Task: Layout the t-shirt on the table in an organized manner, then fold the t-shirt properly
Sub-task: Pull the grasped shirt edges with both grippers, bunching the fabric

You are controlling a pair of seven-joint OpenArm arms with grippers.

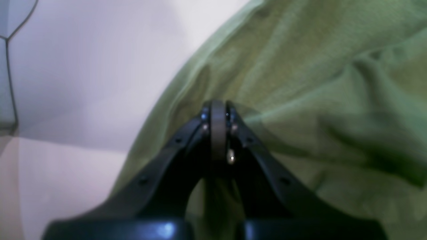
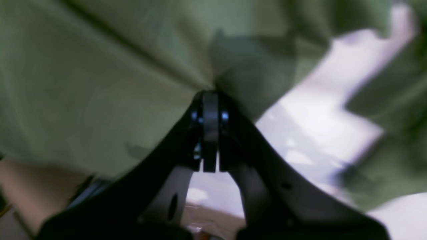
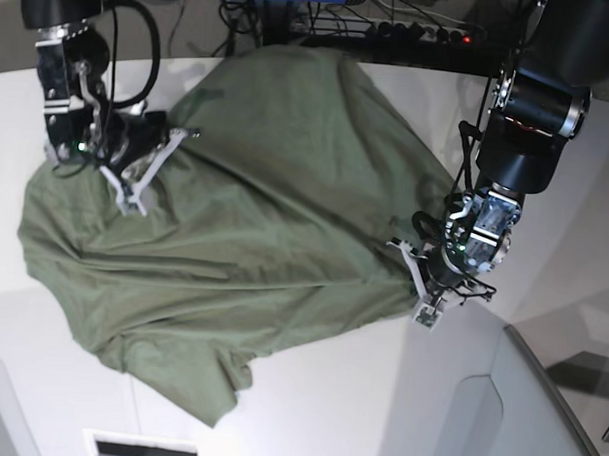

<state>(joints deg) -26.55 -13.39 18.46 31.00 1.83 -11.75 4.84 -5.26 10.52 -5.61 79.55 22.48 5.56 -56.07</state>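
The olive-green t-shirt [image 3: 265, 217] is spread in a rumpled heap across the white table [image 3: 328, 409], pulled up into ridges where both grippers grip it. My left gripper [image 3: 416, 282] is at the cloth's right edge. In the left wrist view this left gripper [image 1: 218, 106] is shut on a fold of the t-shirt [image 1: 300, 66], with bare table [image 1: 83, 66] to its left. My right gripper [image 3: 151, 168] is at the shirt's upper left part. In the right wrist view the right gripper [image 2: 210, 95] is shut on a pinch of t-shirt [image 2: 83, 83], table [image 2: 317, 116] showing beyond.
A grey angled panel [image 3: 518, 416] with a dark edge stands at the lower right, close under the left arm. Cables and a power strip [image 3: 411, 32] run behind the table's curved far edge. A small white slot [image 3: 142, 449] lies at the bottom edge.
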